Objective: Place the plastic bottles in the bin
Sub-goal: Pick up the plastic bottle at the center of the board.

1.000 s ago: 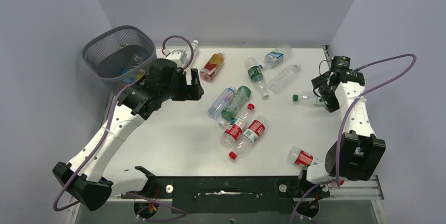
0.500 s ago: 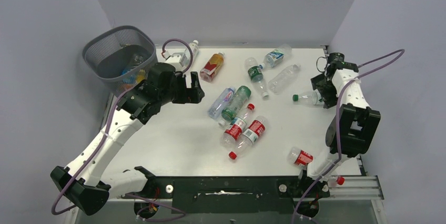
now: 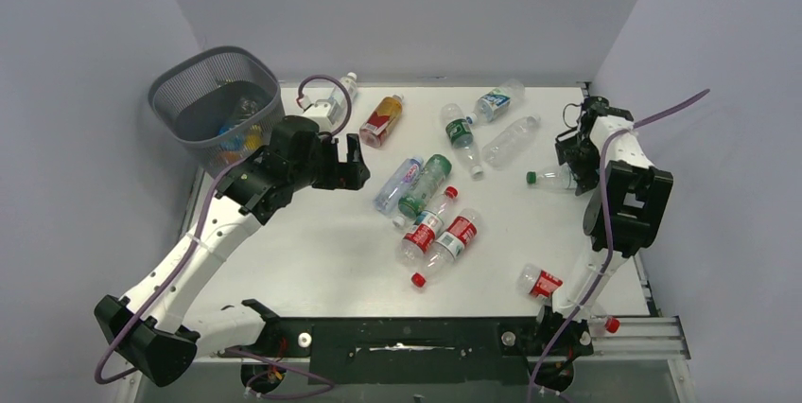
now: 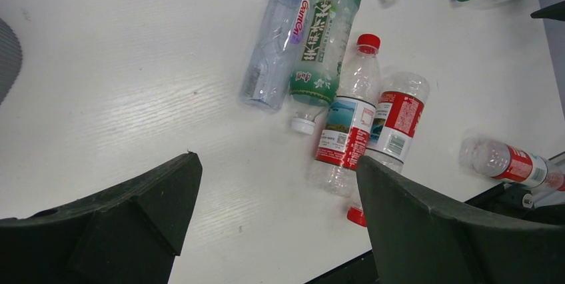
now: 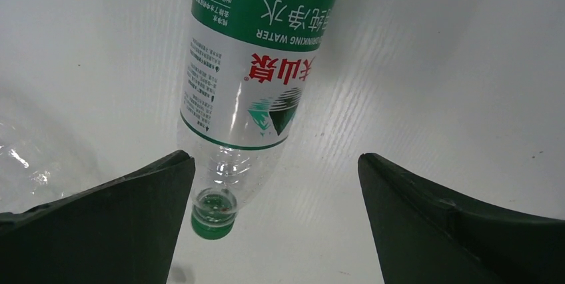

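The mesh bin (image 3: 202, 78) holds a few bottles (image 3: 236, 125). The left gripper (image 4: 278, 197) and right gripper (image 5: 274, 184) both gape wide, grasping nothing.

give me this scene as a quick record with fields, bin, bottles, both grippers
bin: dark grey mesh, far-left corner of the table, a few bottles already inside
loose bottles: about a dozen lying on the table, main cluster at centre
left gripper: open, empty, above bare table between bin and cluster
right gripper: open, fingers either side of the green-capped bottle near the right edge, not closed on it
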